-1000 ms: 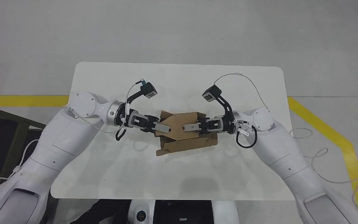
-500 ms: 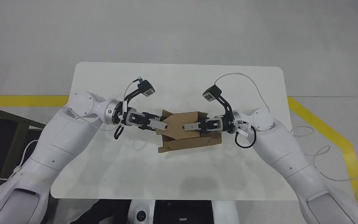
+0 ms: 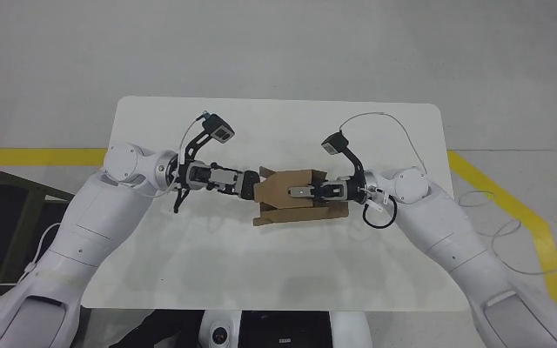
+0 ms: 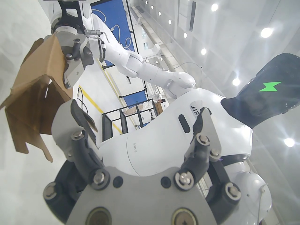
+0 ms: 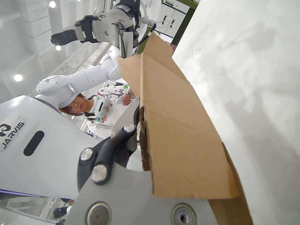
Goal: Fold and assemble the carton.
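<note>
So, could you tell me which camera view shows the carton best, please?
The top view, where the whole carton is visible in outline. The left wrist view shows its flapped end; the right wrist view, one panel close up.

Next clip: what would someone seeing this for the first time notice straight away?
A half-folded brown carton sits at the middle of the white table, with loose flaps sticking out. Both arms meet at it from opposite sides: the right gripper is clamped on one panel, while the left gripper is open at the carton's other end.
</note>
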Controlling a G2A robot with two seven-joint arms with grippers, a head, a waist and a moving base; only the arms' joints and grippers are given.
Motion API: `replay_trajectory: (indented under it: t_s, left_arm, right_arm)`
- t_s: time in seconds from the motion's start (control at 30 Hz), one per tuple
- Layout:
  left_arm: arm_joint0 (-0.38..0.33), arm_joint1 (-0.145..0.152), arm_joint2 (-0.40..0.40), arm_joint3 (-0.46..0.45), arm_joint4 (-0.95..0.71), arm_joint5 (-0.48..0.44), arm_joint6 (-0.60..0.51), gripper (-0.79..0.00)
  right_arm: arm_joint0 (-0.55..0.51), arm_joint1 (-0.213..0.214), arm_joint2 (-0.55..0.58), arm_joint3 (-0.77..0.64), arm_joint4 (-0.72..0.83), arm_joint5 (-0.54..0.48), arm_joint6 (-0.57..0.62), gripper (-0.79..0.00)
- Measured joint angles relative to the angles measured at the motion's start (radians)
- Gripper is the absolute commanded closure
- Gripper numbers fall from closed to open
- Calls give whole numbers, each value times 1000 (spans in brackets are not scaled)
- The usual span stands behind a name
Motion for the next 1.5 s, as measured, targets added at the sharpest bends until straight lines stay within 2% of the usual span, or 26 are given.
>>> replay_trajectory:
  t_s: [0.43,1.1,1.5]
  left_arm:
    - [26,-30,-1,-31,15,-2,2,-785]
    - [2,-78,32,6,70,-18,18,-785]
    - [0,-92,12,18,86,-17,17,-785]
  right_arm:
    - [37,0,-48,20,14,-34,-34,0]
    - [54,-17,-71,18,5,-38,-38,0]
    - [56,-21,-60,10,1,-31,-32,0]
